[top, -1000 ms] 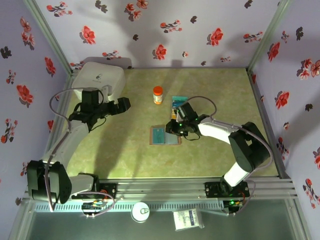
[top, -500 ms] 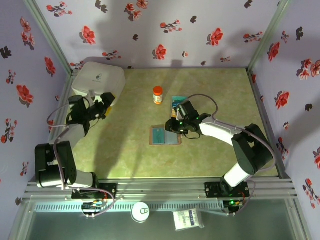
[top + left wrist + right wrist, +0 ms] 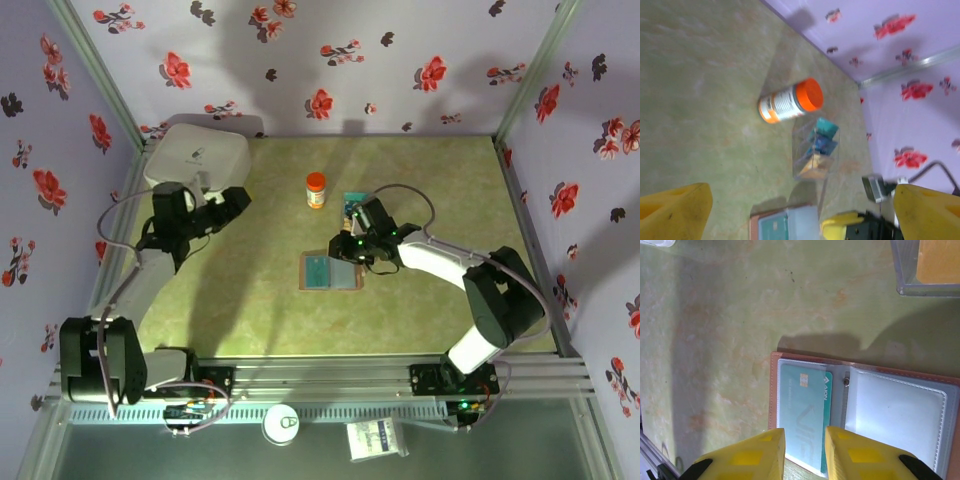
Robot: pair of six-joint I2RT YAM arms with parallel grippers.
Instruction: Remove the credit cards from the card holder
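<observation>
The card holder [image 3: 345, 273] lies open on the table, its reddish-brown edge [image 3: 773, 390] framing clear pockets. A teal credit card [image 3: 802, 410] sits in its left pocket, and the right pocket looks empty. My right gripper [image 3: 805, 452] hovers over the near edge of that card. Its yellow fingers stand a narrow gap apart with nothing pinched between them. More credit cards [image 3: 816, 150], teal, blue and orange, stand in a clear plastic box [image 3: 355, 205]. My left gripper [image 3: 238, 200] is open wide above the table, left of the bottle, and holds nothing.
An orange-capped bottle [image 3: 316, 189] stands just left of the clear box [image 3: 812, 167]. A white case [image 3: 197, 158] fills the back left corner. Flowered walls enclose the table on three sides.
The left arm drew back toward the left wall, then swung out again toward the bottle, its jaws narrowing slightly. The right gripper edged a little away over the card holder.
</observation>
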